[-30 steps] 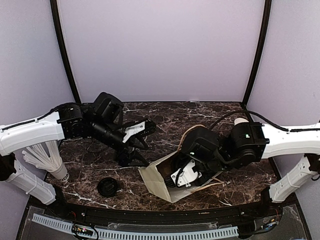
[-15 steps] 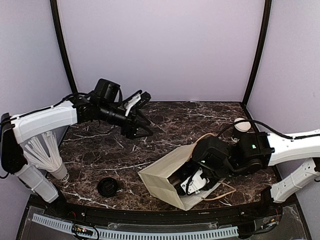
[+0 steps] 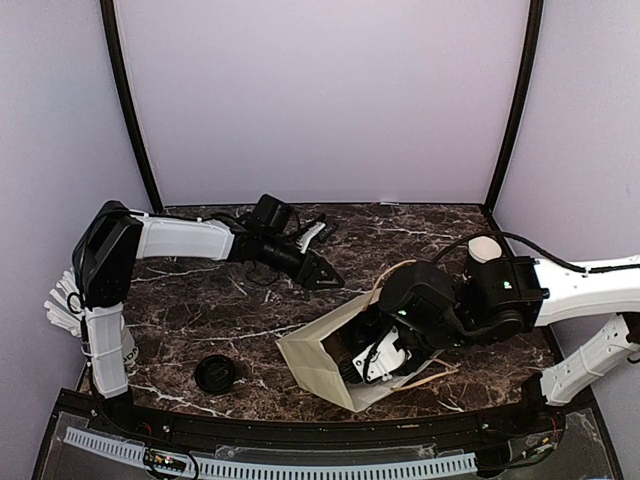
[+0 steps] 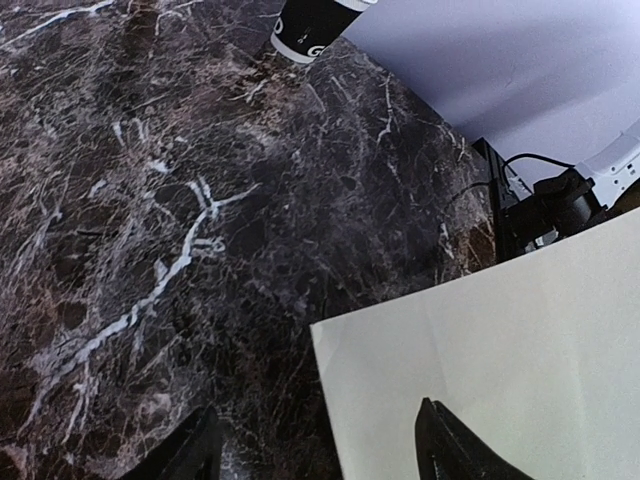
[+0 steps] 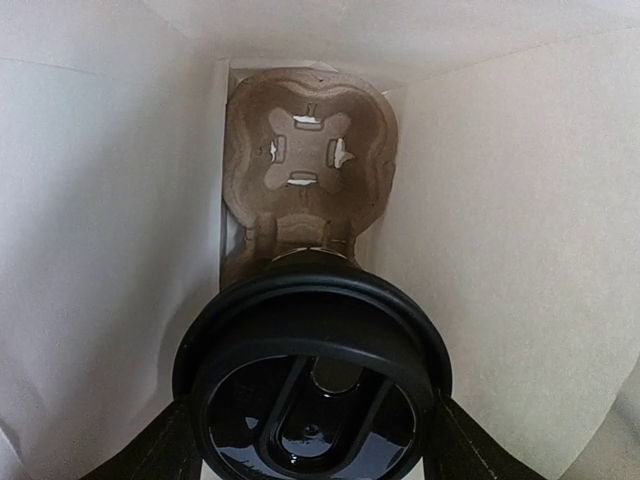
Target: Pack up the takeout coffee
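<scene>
So the right gripper (image 5: 312,425) is reaching into the mouth of the paper bag (image 3: 308,365), which is standing upright near the front of the table (image 3: 200,310), a bit right of centre. Its fingers are clamped on either side of the coffee cup (image 5: 315,365) - from the wrist camera you mostly just see the black lid filling the gap between them. The cup is well inside the bag, right over a brown cardboard cup carrier (image 5: 308,150) that's down at the bag's bottom. The left gripper (image 4: 320,450) is stretched out over the far middle of the table, off the bag's far-left side, fingers spread with nothing between them - just marble and the cream side of the bag below. Can't tell if it's actually touching the bag. Another black cup with a bare white rim (image 3: 484,247) is standing on the far right behind the right arm, and a loose black lid (image 3: 215,373) lies flat at the near left, well away from everything else.
</scene>
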Available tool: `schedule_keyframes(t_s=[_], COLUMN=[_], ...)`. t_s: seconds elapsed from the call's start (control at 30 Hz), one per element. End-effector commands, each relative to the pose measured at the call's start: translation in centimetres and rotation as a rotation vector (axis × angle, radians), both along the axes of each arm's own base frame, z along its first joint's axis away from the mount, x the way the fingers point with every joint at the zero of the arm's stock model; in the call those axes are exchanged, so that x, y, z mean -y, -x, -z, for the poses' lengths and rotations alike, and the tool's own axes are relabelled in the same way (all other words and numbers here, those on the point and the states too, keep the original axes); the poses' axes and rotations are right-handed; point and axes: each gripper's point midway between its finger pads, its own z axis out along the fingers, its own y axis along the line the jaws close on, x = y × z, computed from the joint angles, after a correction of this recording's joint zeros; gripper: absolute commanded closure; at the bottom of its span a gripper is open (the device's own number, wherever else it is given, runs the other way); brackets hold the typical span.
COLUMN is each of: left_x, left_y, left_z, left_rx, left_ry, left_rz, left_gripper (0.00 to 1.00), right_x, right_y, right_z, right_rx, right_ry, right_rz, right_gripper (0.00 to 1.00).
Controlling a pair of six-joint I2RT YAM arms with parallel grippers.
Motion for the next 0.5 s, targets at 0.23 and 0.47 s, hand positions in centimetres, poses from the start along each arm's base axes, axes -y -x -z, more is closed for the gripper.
schedule_keyframes(t_s=[0.23, 0.47], left_x=[3.0, -1.9], left_y=[1.9, -2.4], left_z=[-0.1, -7.1], left_rx=[-0.033, 0.268], left_ry=[0.079, -0.142], left_rz=[0.078, -0.193], left_gripper=[0.32, 0.33], right_x=[-0.1, -0.2], right_y=[-0.4, -0.9], right_z=[-1.2, -1.4], right_rx=[-0.022, -0.041], right_ry=[-0.077, -0.084], right_rz=[0.017, 0.02], right_gripper=[0.94, 0.94])
